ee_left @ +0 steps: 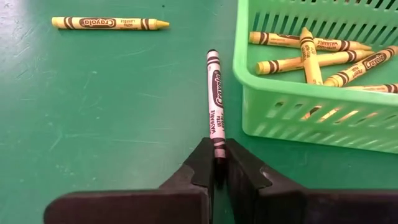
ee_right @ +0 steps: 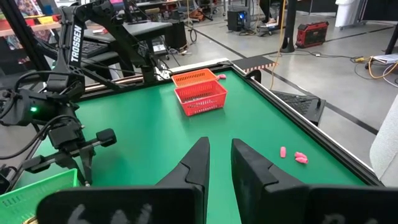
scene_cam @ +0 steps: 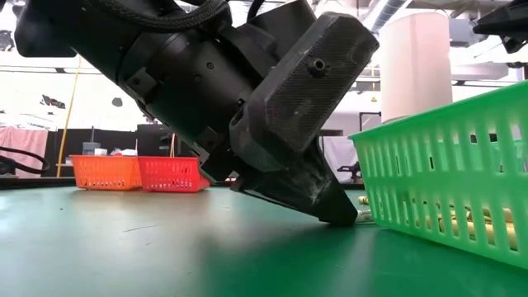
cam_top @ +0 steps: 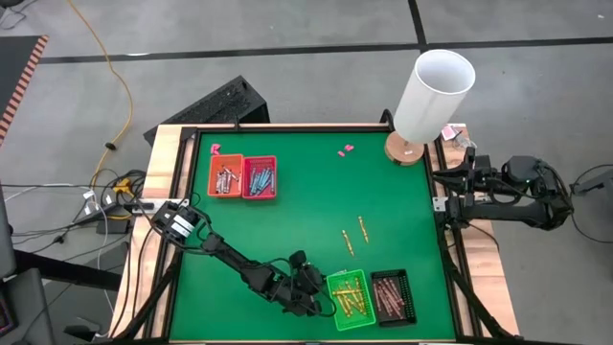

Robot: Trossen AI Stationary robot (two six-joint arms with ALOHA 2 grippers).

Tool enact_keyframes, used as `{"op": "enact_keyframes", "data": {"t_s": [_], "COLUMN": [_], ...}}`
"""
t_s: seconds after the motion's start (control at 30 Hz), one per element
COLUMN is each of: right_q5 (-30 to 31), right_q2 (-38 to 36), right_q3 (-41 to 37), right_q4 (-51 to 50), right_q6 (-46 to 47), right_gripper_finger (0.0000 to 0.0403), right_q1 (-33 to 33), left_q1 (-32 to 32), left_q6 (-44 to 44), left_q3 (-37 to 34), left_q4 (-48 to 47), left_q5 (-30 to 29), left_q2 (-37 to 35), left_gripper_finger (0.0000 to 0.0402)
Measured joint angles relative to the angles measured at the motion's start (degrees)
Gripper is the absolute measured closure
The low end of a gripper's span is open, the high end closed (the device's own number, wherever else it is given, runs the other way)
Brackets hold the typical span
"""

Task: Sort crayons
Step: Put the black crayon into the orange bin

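My left gripper [cam_top: 308, 284] is low over the table just left of the green tray [cam_top: 337, 316]. It is shut on a mauve-wrapped crayon [ee_left: 215, 93] that lies alongside the tray's wall. The tray holds several yellow crayons [ee_left: 311, 56]. Another yellow crayon [ee_left: 109, 23] lies loose on the green table, and the high view shows two [cam_top: 354, 235]. A black tray [cam_top: 410, 299] holds brown-red crayons. My right gripper [ee_right: 219, 155] waits at the table's right edge, slightly open and empty. My left gripper pinches the mauve crayon's near end [ee_left: 219, 144] between its two fingertips. The fingers slant down toward the table and lie along the crayon, which points straight away from them. The crayon looks to lie on the table beside the green tray's wall [ee_left: 292, 115].
An orange tray [cam_top: 227, 177] and a red tray [cam_top: 260, 177] with crayons stand at the far left. A tall white cylinder [cam_top: 433, 94] on a wooden base stands at the far right corner. Pink scraps [cam_top: 345, 149] lie near the far edge.
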Motion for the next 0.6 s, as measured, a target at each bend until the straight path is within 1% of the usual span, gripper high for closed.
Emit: {"op": "enact_keyframes", "data": {"t_s": [0.17, 0.37, 0.6], "right_q5": [0.00, 0.01, 0.00], "right_q2": [0.00, 0.00, 0.00], "right_q3": [0.00, 0.00, 0.00], "right_q4": [-0.02, 0.01, 0.00], "right_q6": [0.00, 0.01, 0.02], "right_gripper_finger": [0.0335, 0.0335, 0.0335], "right_q1": [-0.02, -0.02, -0.01], "left_q1": [-0.01, 0.04, 0.11], "left_q6": [-0.31, 0.19, -2.29], "left_q3": [0.43, 0.81, 0.79], "left_q4": [-0.66, -1.67, -9.05], "left_q5": [-0.54, -1.82, -6.62], "left_q2": [-0.38, -1.76, -5.90], "left_gripper_finger": [0.0398, 0.0398, 0.0398]}}
